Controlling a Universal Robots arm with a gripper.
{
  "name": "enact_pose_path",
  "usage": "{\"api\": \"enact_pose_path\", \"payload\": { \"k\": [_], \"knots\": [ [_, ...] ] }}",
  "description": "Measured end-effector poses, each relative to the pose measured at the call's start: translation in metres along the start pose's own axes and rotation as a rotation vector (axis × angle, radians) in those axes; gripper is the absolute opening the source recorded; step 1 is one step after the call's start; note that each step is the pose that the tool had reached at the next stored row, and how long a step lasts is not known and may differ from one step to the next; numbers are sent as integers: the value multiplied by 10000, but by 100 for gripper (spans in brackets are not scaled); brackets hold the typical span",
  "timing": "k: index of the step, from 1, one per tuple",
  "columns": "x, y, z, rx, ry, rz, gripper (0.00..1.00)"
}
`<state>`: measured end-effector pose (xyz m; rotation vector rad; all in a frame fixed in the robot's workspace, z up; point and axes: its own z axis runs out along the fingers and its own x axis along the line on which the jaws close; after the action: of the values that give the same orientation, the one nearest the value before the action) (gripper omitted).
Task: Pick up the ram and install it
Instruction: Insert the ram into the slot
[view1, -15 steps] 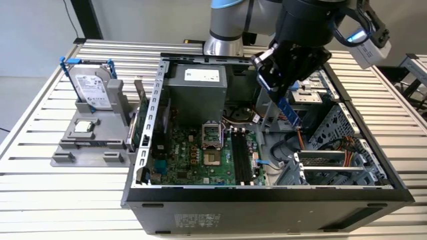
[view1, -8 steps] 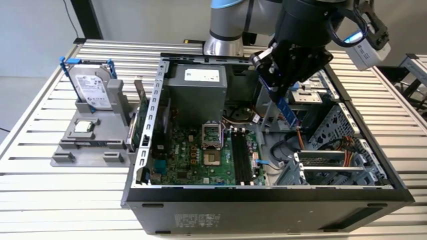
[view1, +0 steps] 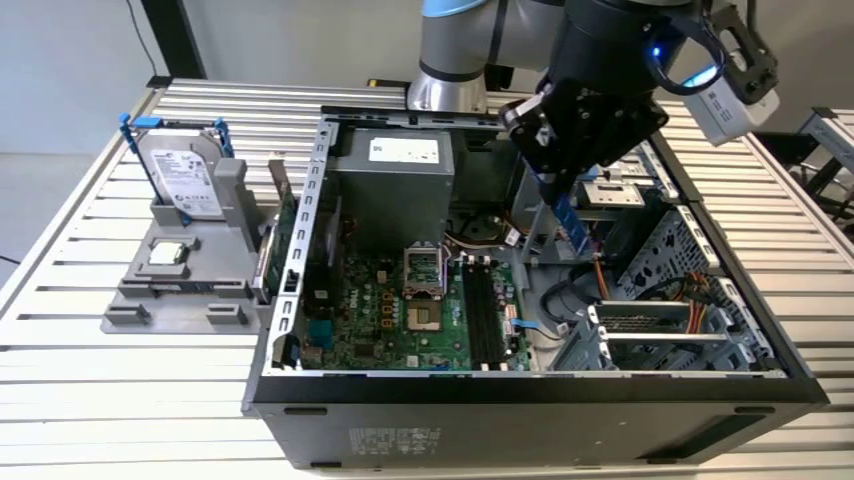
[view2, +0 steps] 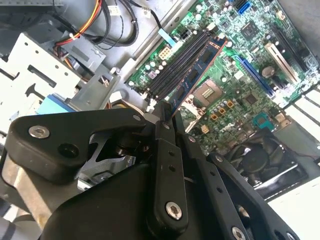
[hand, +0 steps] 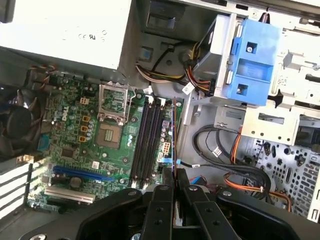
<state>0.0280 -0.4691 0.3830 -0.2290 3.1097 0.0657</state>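
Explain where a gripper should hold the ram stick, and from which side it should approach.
Pinch the ram across its two broad flat faces near one end, coming in from that end; the thin board probably offers nothing else to clamp. The gripper holds it this way above the motherboard, long edges free.

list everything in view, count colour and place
computer case: 1, black and grey, open on the table
motherboard: 1, green, inside the case
power supply: 1, grey, inside the case
holder: 1, grey, exterior view's left of the case
hard drive: 1, silver in blue frame, upright in the holder
CPU chip: 1, silver, on the holder
ram: 1, dark blue-green, held over the open case
gripper: 1, black, shut on the ram
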Motion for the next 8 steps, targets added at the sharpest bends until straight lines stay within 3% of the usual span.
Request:
{"api": "enact_pose_path", "payload": {
  "k": [8],
  "knots": [
    [0, 0, 4, 15, -23, 578, 0]
  ]
}}
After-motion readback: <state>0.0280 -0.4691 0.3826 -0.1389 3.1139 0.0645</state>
